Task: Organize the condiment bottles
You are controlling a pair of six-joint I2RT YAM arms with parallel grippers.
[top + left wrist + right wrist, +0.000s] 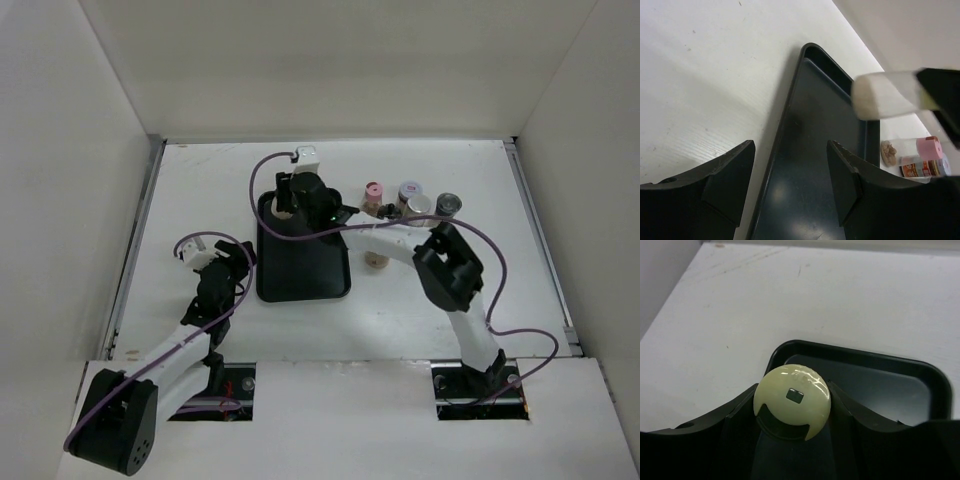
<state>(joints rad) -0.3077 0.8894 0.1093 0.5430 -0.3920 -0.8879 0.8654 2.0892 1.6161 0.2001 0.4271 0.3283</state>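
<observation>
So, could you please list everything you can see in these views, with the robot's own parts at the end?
flat black rectangular tray: one, black, mid-table, left of the loose jars.
small jar with a round cream cap: one, tan body, at the tray's far left corner, gripped.
pink-capped jar: one, on the table right of the tray.
grey-capped jar: one, right of the pink one.
silver-capped jar: one, just nearer than the grey one.
dark-capped jar: one, rightmost.
tan jar: one, nearer, partly under the right arm.
white table: one.
left gripper: black, open, empty, at the tray's left edge.
right gripper: black, closed on the cream cap.
</observation>
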